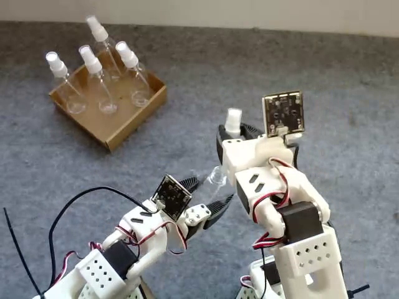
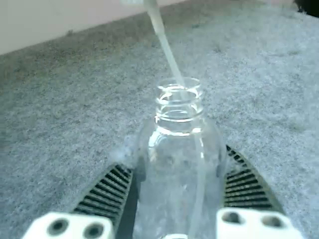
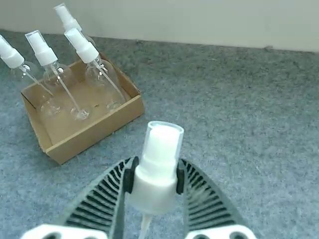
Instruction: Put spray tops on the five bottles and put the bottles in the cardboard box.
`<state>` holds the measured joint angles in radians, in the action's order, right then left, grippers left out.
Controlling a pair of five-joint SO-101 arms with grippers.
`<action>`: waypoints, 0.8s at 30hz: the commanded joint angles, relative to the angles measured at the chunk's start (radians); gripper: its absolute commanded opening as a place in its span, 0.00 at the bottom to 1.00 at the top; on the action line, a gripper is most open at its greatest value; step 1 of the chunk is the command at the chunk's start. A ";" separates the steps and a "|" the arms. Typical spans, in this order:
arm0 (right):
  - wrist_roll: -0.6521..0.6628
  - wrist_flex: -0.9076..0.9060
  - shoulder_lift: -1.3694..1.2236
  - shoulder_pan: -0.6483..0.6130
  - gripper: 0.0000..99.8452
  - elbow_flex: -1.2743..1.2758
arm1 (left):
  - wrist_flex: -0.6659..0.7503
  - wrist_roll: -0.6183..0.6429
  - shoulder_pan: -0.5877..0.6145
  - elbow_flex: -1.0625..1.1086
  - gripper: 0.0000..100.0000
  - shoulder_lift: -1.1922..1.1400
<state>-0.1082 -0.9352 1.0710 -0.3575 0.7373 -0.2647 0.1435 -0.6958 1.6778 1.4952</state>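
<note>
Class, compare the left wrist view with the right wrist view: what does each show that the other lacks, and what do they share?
Particular to the left wrist view: the left pincer shut on an uncapped clear bottle, its threaded neck open. Particular to the right wrist view: the right pincer shut on the spray top, and the cardboard box holding four capped bottles. Shared: the spray top's thin tube, the grey carpet and the pale wall.
</note>
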 commanded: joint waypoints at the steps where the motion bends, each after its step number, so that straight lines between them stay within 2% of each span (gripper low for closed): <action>1: -0.011 -0.004 0.008 -0.002 0.02 0.015 | 0.121 0.006 0.013 0.025 0.06 0.018; 5: -0.011 -0.004 0.008 -0.004 0.02 0.028 | 0.126 0.009 0.022 0.025 0.06 0.018; 8: -0.011 -0.016 0.008 -0.005 0.02 0.028 | 0.127 0.012 0.074 0.025 0.06 0.018; 13: -0.003 -0.061 0.008 -0.097 0.02 0.027 | 0.127 0.012 0.105 0.025 0.06 0.018; 17: -0.003 -0.068 0.010 -0.107 0.02 0.024 | 0.127 0.012 0.119 0.025 0.06 0.018; 24: 0.031 -0.150 0.166 -0.111 0.02 0.030 | 0.129 0.014 0.148 0.025 0.06 0.018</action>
<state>-0.1112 -1.0380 1.1400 -0.4603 0.7695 -0.1741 0.1450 -0.5808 1.6778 1.4952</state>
